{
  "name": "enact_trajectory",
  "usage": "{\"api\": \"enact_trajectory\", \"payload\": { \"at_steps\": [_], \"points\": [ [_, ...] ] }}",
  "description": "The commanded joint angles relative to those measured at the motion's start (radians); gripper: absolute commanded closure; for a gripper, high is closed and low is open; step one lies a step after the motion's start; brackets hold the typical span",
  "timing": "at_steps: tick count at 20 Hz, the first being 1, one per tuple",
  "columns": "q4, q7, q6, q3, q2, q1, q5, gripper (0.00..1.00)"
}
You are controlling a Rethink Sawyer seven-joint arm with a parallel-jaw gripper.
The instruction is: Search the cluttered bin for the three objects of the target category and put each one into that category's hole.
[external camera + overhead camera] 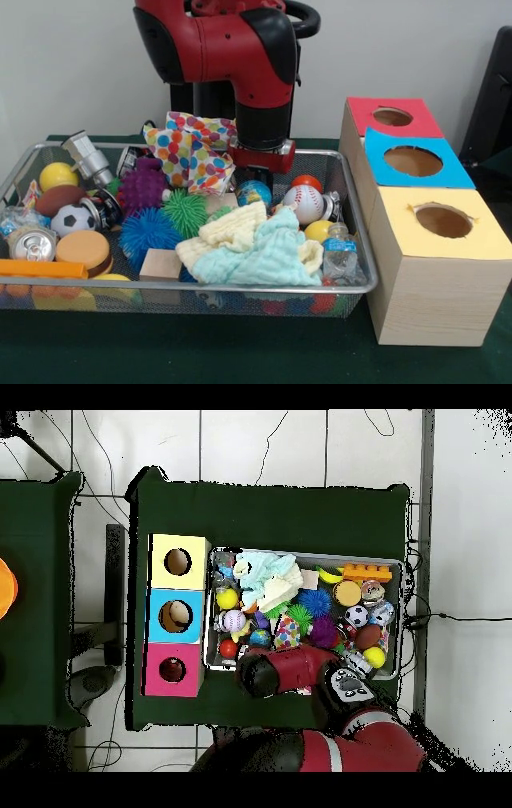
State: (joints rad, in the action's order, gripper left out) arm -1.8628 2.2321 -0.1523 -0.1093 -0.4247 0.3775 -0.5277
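Dark green tabletop [240,352], plain pale wall behind. Wire mesh bin [240,286] at left and centre, heaped with clutter. Row of three wooden boxes just beside bin's right edge, each with one round hole on top: red-topped box [392,118] farthest, blue-topped box [413,162] in middle, yellow-topped box [442,222] nearest camera.

Bin contents, front view: baseball [304,204], globe-patterned ball [254,193], small red ball [306,183], yellow ball [58,175], soccer ball [74,218], brown football [58,198], purple spiky ball [142,186], green spiky ball [186,212], blue spiky ball [146,230], polka-dot paper bag [189,152], pale blue and cream cloths [252,248], small water bottle [341,252], soda can [30,243], orange round sponge [83,250], wooden block [162,265].

End effector [258,178]: lowered into bin's rear centre, directly above globe-patterned ball, baseball and small red ball just to its right in front view. Gripper closed; any hold: cannot tell, fingers hidden among objects.

Red and black arm [240,48]: descends vertically from above, wrist pointing straight down, black collar and red mounting plate level with bin's rear rim. Overhead view: arm reaches over bin's edge nearest robot base.
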Motion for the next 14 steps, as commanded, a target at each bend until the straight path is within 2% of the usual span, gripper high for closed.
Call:
{"api": "enact_trajectory", "payload": {
  "at_steps": [1, 2, 3, 4, 6, 7, 9, 14],
  "points": [
    [0.223, 0.057, 0.154, -0.056, 0.034, 0.04, 0.002, 1.0],
    [0.237, 0.046, 0.158, -0.058, 0.035, 0.043, -0.008, 1.0],
    [0.264, 0.048, 0.203, -0.032, 0.045, 0.029, -0.024, 1.0],
    [0.282, 0.06, 0.235, 0.005, 0.052, 0.005, -0.023, 1.0],
    [0.335, 0.073, 0.373, 0.123, 0.084, -0.07, -0.008, 1.0],
    [0.366, 0.056, 0.471, 0.192, 0.111, -0.109, 0.026, 1.0],
    [0.397, 0.027, 0.559, 0.244, 0.146, -0.135, 0.077, 1.0],
    [0.412, -0.034, 0.758, 0.314, 0.2, -0.174, 0.204, 1.0]
  ]
}}
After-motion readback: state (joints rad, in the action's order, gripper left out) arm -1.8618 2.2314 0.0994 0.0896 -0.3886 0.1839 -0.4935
